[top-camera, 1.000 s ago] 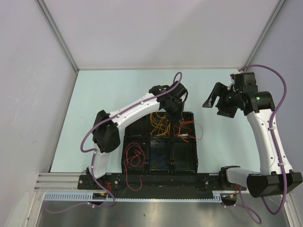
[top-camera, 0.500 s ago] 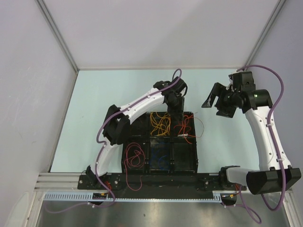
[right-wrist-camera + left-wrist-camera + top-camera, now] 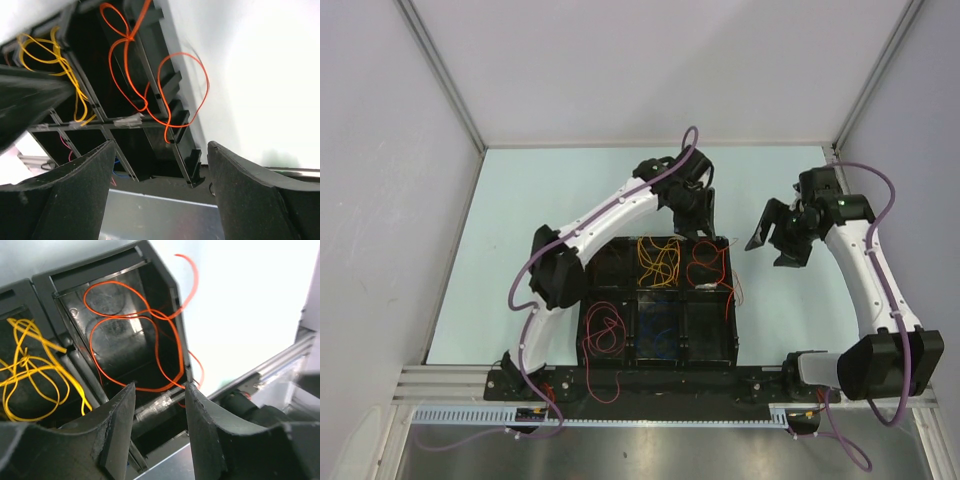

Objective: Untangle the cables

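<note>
since a second ago your left gripper [image 3: 702,225] has backed off to the far edge of the tray [image 3: 660,363] with its jaws coming apart. the right gripper [image 3: 772,238] has swung in closer to the tray's right wall.

going across: a crimson cable [image 3: 603,333] is coiled in the tray's near-left cell and spills over the near rim. a dark blue cable [image 3: 660,335] sits in the near-middle cell, and a yellow-orange cable [image 3: 660,260] is bunched in the far-middle one.

the left gripper hovers over the tray's far-right corner, spread, with nothing between the fingers. the red-orange cable [image 3: 150,340] lies in the far-right cell, just to the near side of that gripper and below it. it runs far-to-near down the cell with clear tape on the tray's divider at the near end, and one loop flops out over the tray's right wall. the right gripper hangs just off that wall, wide apart and empty.

my read: left is nearer the bulk of that cable and right is nearer the stray loop, so the loop looks like right's grab.
</note>
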You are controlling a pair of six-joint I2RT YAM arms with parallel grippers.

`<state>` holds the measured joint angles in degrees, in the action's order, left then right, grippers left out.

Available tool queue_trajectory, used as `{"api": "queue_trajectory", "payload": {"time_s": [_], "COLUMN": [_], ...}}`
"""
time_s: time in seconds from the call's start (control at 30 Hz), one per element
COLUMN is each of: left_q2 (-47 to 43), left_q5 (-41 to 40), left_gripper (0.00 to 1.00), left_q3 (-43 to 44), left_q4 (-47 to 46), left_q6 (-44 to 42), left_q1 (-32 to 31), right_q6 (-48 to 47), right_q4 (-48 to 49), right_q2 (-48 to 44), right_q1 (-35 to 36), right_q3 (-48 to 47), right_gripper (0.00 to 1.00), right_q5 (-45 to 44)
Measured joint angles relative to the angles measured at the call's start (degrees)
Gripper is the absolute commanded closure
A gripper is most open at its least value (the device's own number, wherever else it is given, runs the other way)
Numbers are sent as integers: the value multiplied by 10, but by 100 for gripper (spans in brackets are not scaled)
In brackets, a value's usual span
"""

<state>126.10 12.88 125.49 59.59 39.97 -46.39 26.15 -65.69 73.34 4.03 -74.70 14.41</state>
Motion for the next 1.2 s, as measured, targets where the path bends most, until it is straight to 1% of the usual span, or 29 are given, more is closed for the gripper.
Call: {"api": "queue_trajectory", "payload": {"time_s": [0.13,0.17,0.3,0.4,0.43,0.5,0.53,0.63,0.8,0.87,1.0,1.03,1.1,1.13,1.17,1.2], "left_q2": [-32,-41,-68,-80,-82,-86,-88,-91,-100,-104,-117,-120,-128,-130,-133,-135], "left_q5": [0,0,0,-1,-1,-1,-2,-2,-3,-4,-7,-7,-8,-8,-8,-8], "left_gripper": [50,50,50,50,50,50,50,50,50,51,51,51,51,51,51,51], "left_q3": [6,6,6,5,5,2,-1,-8,-30,-36,-49,-51,-57,-58,-60,-61], "left_q4": [5,8,17,24,27,30,33,42,49,49,52,53,54,54,54,55], "left_q6": [-1,-1,-9,-14,-15,-17,-20,-26,-31,-31,-36,-37,-40,-40,-40,-41], "left_q1": [9,12,25,31,33,34,34,35,38,39,41,41,42,42,42,42], "right_q6": [-3,-2,2,4,6,9,11,17,28,28,30,32,35,37,39,41], "right_q4": [21,24,57,76,84,99,109,127,143,150,160,163,168,170,172,174], "right_q2": [7,9,25,43,51,64,68,73,86,90,96,96,96,96,96,96], "right_q1": [-2,-2,1,10,16,24,30,39,43,44,47,48,49,49,49,49], "right_q3": [51,61,107,119,120,122,125,139,159,165,171,172,173,174,174,174], "right_gripper": [28,32,37,41,45,48,51,55,57,60,74,80,85,93,98,100], "right_q5": [26,33,67,83,87,91,92,95,94,92,92,92,92,91,91,90]}}
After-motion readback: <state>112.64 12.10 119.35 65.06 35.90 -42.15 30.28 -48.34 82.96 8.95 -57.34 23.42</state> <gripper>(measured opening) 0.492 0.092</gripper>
